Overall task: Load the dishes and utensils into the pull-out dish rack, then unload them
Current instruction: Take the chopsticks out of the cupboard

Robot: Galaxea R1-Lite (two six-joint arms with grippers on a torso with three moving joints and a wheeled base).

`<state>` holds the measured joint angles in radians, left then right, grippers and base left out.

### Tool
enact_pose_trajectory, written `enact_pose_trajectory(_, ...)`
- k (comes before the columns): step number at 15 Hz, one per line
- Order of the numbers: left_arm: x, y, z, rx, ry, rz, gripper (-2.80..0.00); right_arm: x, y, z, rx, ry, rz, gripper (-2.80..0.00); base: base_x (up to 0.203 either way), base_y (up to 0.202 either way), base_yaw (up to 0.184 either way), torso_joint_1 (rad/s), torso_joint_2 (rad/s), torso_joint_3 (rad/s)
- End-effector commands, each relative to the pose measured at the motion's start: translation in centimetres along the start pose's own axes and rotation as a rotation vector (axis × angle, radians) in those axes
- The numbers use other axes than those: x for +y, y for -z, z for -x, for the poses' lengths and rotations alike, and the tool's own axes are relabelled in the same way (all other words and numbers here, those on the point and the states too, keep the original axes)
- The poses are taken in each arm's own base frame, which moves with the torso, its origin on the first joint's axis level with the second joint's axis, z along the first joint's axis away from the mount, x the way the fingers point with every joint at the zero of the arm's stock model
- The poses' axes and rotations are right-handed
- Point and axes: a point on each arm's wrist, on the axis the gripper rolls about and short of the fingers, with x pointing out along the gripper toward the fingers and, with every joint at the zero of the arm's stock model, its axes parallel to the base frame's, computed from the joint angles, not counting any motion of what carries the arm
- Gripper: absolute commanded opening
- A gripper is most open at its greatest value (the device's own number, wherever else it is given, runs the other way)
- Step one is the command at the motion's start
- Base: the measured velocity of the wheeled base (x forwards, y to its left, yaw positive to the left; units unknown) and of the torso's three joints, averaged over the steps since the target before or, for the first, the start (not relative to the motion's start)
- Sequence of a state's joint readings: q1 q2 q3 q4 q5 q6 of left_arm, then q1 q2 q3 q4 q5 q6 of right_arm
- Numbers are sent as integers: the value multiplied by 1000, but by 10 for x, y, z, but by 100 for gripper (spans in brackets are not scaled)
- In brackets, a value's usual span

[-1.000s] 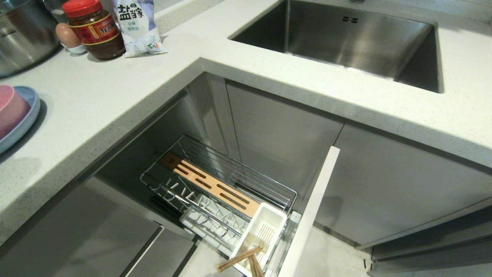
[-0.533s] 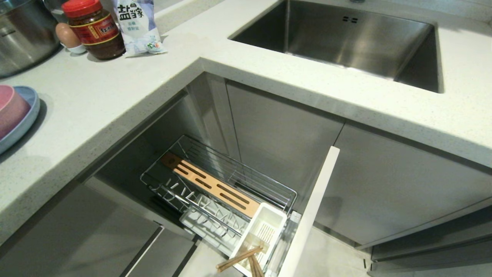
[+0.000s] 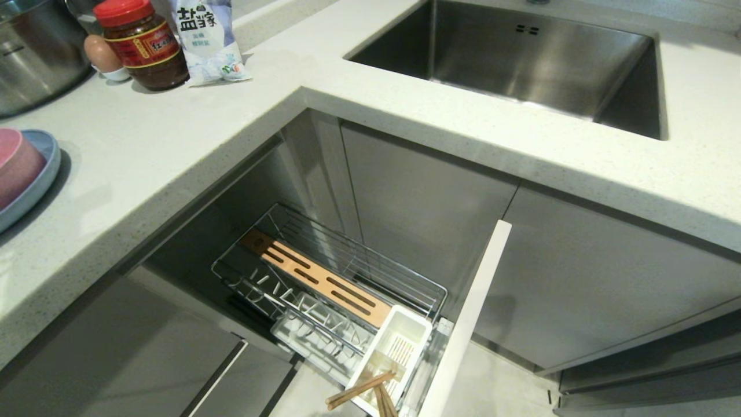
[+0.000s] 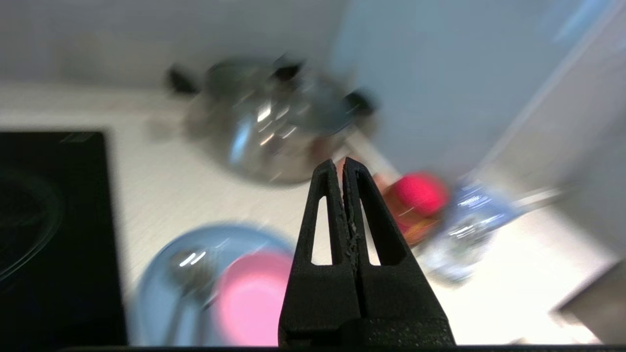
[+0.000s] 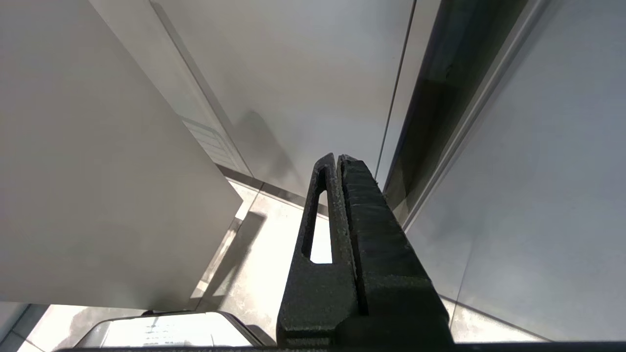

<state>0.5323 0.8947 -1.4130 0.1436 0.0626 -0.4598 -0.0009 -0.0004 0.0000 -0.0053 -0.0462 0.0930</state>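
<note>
The rack (image 3: 324, 289) stands pulled out of the cabinet at the lower middle of the head view, so its prongs, wooden strip and white caddy (image 3: 391, 359) lie open from above. The chopsticks (image 3: 362, 391) already lean in the caddy at the bottom edge, ends sticking out. The plate (image 3: 43, 174) sits at the far left edge on the surface (image 3: 173, 145), the pink bowl (image 3: 14, 165) resting on it; stacked so, they wait as one pile. In the left wrist view the left pincer (image 4: 345, 168) is clenched on nothing, hanging over that pile, with the spoon (image 4: 188, 266) lying on the plate beside the bowl; I judge it is lining up for the next pick. The fork cannot be made out. The right pincer (image 5: 337, 161) is clenched too, parked low beside the cabinet fronts.

Against the earlier head pictures, nothing in the rack or on the surface has shifted; only the shadow at the left edge has changed.
</note>
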Motion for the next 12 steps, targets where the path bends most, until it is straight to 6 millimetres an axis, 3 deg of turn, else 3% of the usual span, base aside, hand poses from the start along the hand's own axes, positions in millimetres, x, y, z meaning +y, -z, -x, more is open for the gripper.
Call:
enact_pose_trajectory(1,-14,-23,-12,4,63,78,-280,0,0,0,-5,-1,-1,-280,0,0,0,0,0,0)
enact_pose_trajectory(3,-19,-21,-25,143,94,181,-280,0,0,0,-5,0,-1,-280,0,0,0,0,0,0)
enact_pose_trajectory(7,-31,8,-35,446,287,278,-280,0,0,0,-5,0,-1,-280,0,0,0,0,0,0)
enact_pose_trajectory(12,-54,53,-36,726,440,205,-280,0,0,0,-5,0,-1,-280,0,0,0,5,1,1)
